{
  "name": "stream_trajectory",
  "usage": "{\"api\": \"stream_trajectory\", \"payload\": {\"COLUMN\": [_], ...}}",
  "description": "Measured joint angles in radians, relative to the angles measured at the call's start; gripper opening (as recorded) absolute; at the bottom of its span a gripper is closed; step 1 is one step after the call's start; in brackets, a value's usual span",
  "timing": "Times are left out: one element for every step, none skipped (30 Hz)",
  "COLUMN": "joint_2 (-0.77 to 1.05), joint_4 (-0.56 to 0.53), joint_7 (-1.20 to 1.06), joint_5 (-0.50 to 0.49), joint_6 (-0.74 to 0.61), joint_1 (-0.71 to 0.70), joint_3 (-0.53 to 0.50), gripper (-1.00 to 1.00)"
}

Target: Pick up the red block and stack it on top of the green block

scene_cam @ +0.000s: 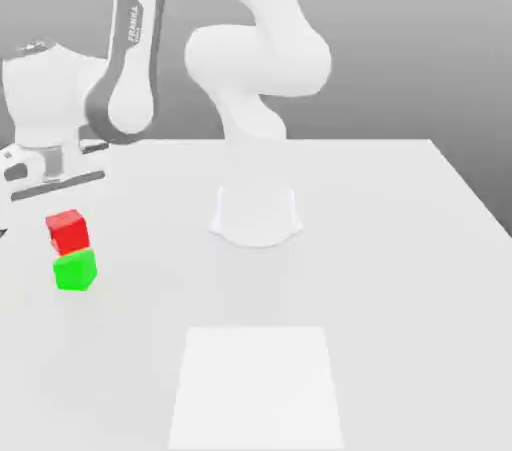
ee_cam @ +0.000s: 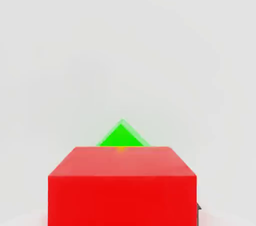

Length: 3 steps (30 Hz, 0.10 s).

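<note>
Red block (scene_cam: pixel 68 232): bright, plain-faced cube, gripped in the claw (scene_cam: pixel 68 229), closed on it. Green block (scene_cam: pixel 76 270) beneath the claw; contact undetermined. Exterior view shows green side faces; hand view, a projecting green corner.

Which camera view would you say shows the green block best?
The exterior view: it shows the green block nearly whole, just below the red block. In the hand view, only a green corner shows past the red block, which hides the rest.
</note>
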Motion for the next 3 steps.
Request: {"api": "stream_trajectory", "payload": {"joint_2": [0.025,0.048,0.048], "joint_4": [0.001,0.003,0.003], "joint_7": [-0.044,-0.086,-0.086], "joint_5": [0.062,0.12,0.12], "joint_6": [0.016,0.03,0.03], "joint_1": [-0.003,-0.016,-0.016], "joint_3": [0.02,0.048,0.048], "gripper": [-1.0,1.0,1.0]}}
